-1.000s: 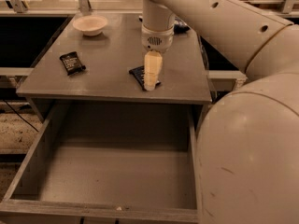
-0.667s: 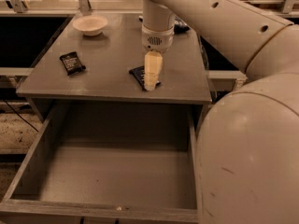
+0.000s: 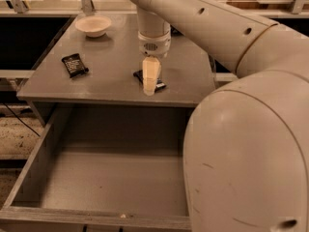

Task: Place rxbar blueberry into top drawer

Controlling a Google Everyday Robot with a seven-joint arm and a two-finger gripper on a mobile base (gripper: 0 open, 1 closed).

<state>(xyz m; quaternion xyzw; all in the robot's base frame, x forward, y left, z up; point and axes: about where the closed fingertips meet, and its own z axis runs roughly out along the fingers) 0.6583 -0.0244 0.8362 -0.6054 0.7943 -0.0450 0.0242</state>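
Note:
The rxbar blueberry is a dark flat bar lying on the grey table top near its front edge, mostly hidden behind my gripper. My gripper points straight down onto the bar, its tip at the bar and table surface. The top drawer is pulled open below the table's front edge and holds nothing.
A black-wrapped bar lies at the table's left. A white bowl stands at the back left. My arm's large pale body fills the right side and hides the drawer's right part.

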